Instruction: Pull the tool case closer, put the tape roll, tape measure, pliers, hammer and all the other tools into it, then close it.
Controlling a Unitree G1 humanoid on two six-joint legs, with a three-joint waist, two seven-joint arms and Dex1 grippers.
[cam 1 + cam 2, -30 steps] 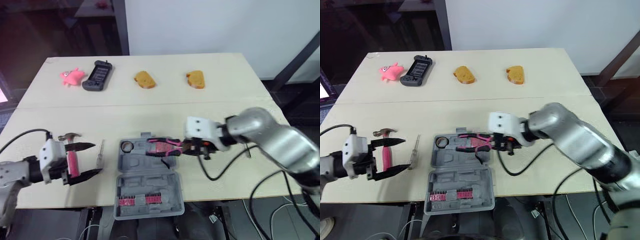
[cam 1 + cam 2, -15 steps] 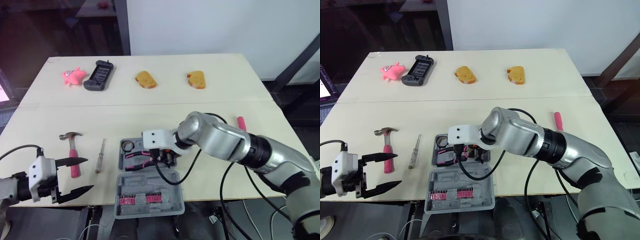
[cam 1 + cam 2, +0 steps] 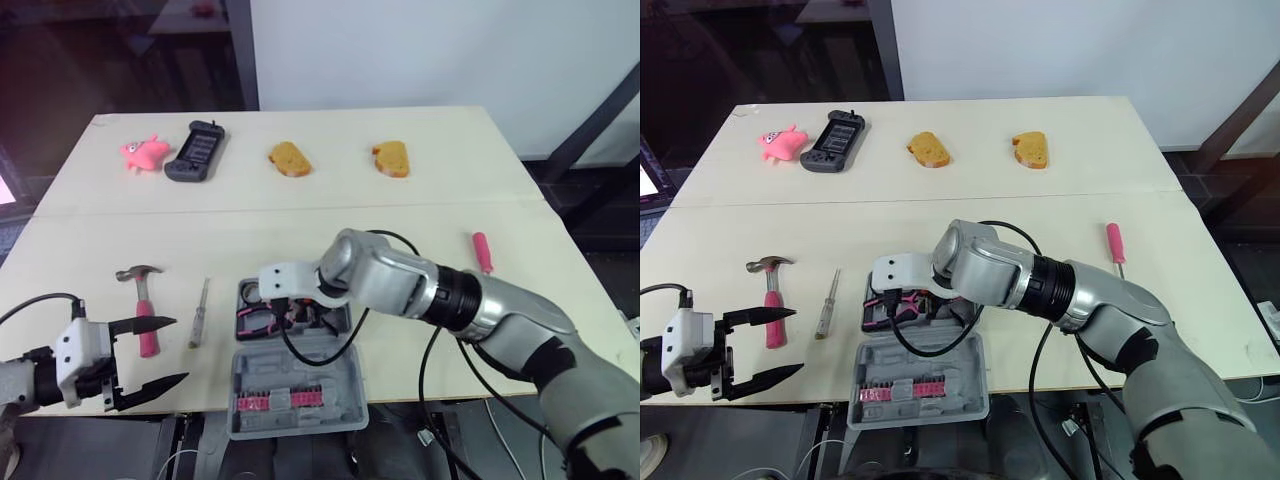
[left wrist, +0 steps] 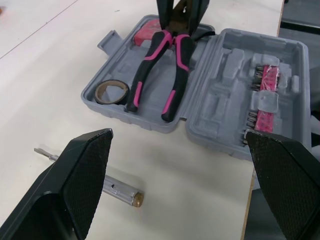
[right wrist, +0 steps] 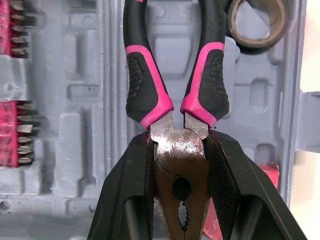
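The grey tool case (image 3: 296, 388) lies open near the table's front edge. Its upper half holds the tape roll (image 3: 253, 291) and a partly hidden red item (image 4: 145, 33). My right gripper (image 5: 179, 150) is shut on the metal head of the black-and-pink pliers (image 5: 145, 85), whose handles lie in the case (image 4: 160, 65). The hammer (image 3: 143, 300) and a thin screwdriver (image 3: 199, 313) lie on the table left of the case. A pink-handled screwdriver (image 3: 482, 252) lies to the right. My left gripper (image 3: 150, 352) stands open and holds nothing, just in front of the hammer.
Along the far side of the table lie a pink toy (image 3: 143, 152), a black game controller (image 3: 197, 150) and two bread pieces (image 3: 289, 158) (image 3: 391, 158). A strip of pink bits (image 3: 275, 401) sits in the case's near half, by the table edge.
My right gripper has carried the pliers leftward, down into the case's upper half. My left gripper has drawn back from the hammer toward the front edge; the hammer stays on the table.
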